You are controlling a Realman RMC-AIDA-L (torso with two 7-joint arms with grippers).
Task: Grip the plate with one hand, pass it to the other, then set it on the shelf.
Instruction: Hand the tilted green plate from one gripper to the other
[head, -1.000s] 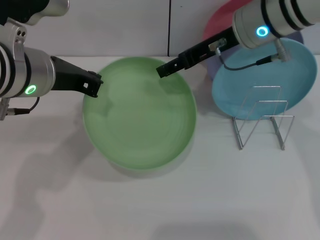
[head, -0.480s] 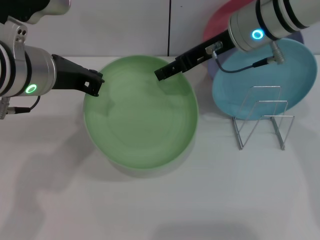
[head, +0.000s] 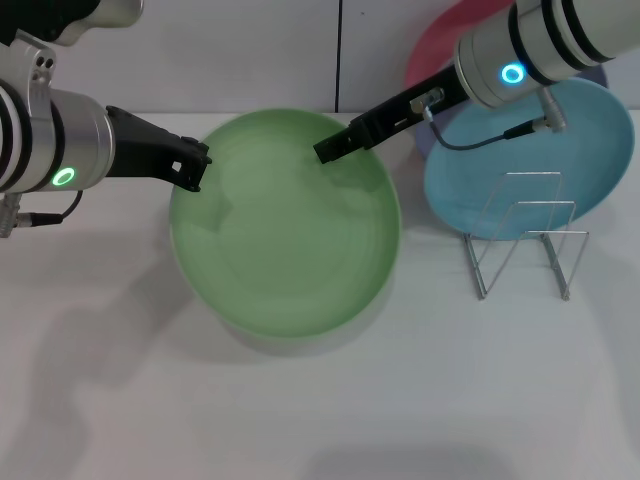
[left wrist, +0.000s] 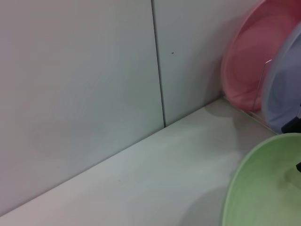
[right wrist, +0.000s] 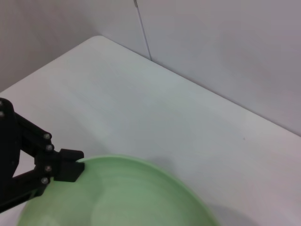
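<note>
A white tabletop (head: 320,400) runs back to a pale panelled wall (head: 250,50) with a dark vertical seam. The light green plate (head: 285,222) is held up above the table, near the middle of the head view, casting a shadow below its near edge. The left gripper (head: 190,166), on the arm with the green glowing ring, is clamped on the plate's left rim; the right wrist view shows its black fingertip (right wrist: 70,165) pinching that edge. The right gripper (head: 330,148), on the arm with the blue ring, reaches in from the right and its tip lies over the plate's far rim; its jaws are still parted and closing, and it does not yet have hold of the plate. To the right stands the silver wire plate rack (head: 525,240), with a light blue plate (head: 530,160) leaning upright behind its loops. Behind that are a lavender plate (left wrist: 282,94) and a pink plate (left wrist: 254,61), leaning toward the wall.
</note>
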